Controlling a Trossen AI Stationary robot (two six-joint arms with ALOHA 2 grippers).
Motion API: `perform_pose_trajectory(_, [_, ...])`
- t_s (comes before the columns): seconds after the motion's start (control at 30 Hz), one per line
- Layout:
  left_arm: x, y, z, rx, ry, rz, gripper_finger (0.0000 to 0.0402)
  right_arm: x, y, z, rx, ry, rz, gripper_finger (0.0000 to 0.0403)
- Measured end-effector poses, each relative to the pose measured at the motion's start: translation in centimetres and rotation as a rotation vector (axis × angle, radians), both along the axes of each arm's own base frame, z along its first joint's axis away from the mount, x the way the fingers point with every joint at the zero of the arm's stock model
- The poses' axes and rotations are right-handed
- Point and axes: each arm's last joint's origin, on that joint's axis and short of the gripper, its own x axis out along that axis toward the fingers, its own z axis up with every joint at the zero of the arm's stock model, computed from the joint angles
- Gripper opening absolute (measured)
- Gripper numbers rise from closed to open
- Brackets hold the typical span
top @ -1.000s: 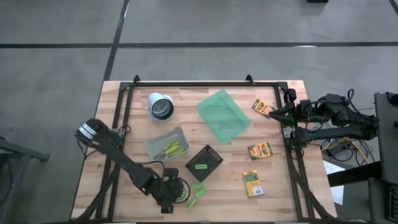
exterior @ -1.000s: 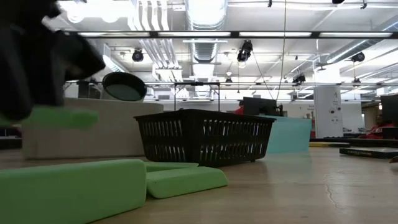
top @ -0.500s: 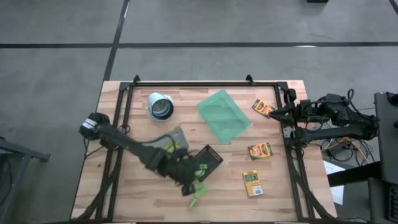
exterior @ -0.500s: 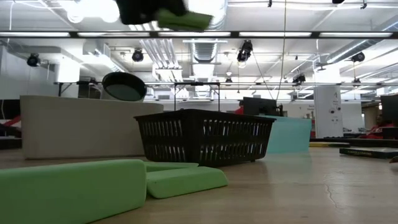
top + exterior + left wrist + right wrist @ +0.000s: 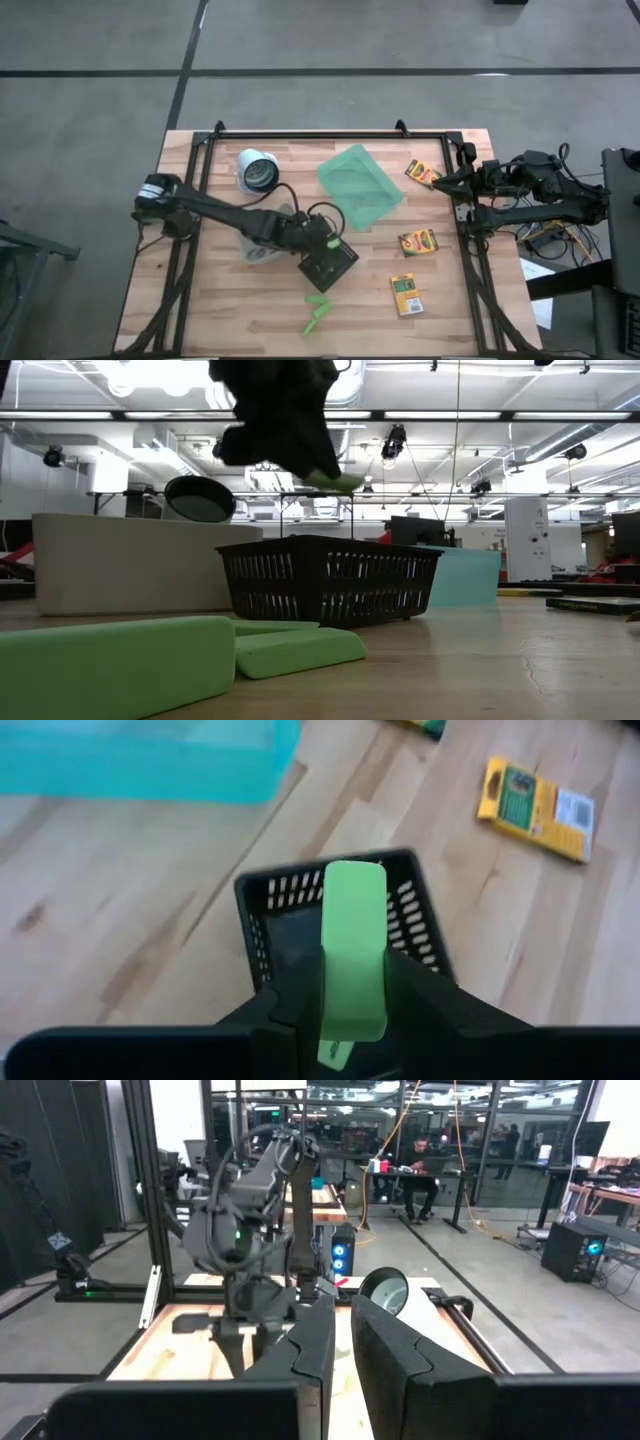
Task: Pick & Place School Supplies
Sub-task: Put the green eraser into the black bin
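Observation:
My left gripper (image 5: 319, 243) is shut on a short bright green stick (image 5: 353, 940) and hangs over the black slatted box (image 5: 334, 266). The low view shows the gripper (image 5: 282, 415) high above the box (image 5: 330, 580), the stick (image 5: 335, 482) poking out below it. Three more green sticks (image 5: 318, 312) lie flat on the table near the front edge. Three yellow-and-green crayon boxes (image 5: 422, 173) (image 5: 417, 242) (image 5: 406, 294) lie flat on the right side. My right gripper (image 5: 441, 183) waits shut at the table's right edge. My left gripper pinches the green stick by its long sides near its back end (image 5: 349, 1016) between its two fingers (image 5: 424, 998). The stick lies along the fingers and juts out past their tips. It is lifted clear, slanting down above the black box's open top.
A translucent green tray (image 5: 360, 185) sits at centre back and a white cup (image 5: 258, 170) lies at back left. A clear bin (image 5: 262, 240) left of the black box is partly under my left arm. Black frame rails run along the table's edges.
My left gripper has risen from the table's near edge, beside the loose green sticks, carrying one green stick. It has gone toward the far edge and somewhat to the right, and now stands over the black box. The stick is lifted clear of the table.

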Motion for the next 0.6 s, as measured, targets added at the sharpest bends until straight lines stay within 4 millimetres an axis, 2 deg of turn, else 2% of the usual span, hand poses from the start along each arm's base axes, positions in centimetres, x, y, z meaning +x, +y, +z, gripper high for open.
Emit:
perform_pose_trajectory(0.17, [-0.7, 0.1, -2.9, -0.049, 0.010, -0.002, 0.0101, 0.0, 0.0, 0.0, 0.000, 0.000, 0.000, 0.0036])
perform_pose_trajectory(0.33, [-1.4, 0.1, -5.0, -0.093, 0.032, -0.007, 0.0101, 0.0, 0.0, 0.0, 0.000, 0.000, 0.000, 0.0036])
perform_pose_trajectory(0.47, [-1.9, 0.2, -5.9, -0.100, 0.050, -0.010, 0.0101, 0.0, 0.0, 0.0, 0.000, 0.000, 0.000, 0.0036])
perform_pose_trajectory(0.6, [-1.9, 0.2, -6.0, -0.114, 0.047, -0.015, 0.0101, 0.0, 0.0, 0.0, 0.000, 0.000, 0.000, 0.0036])
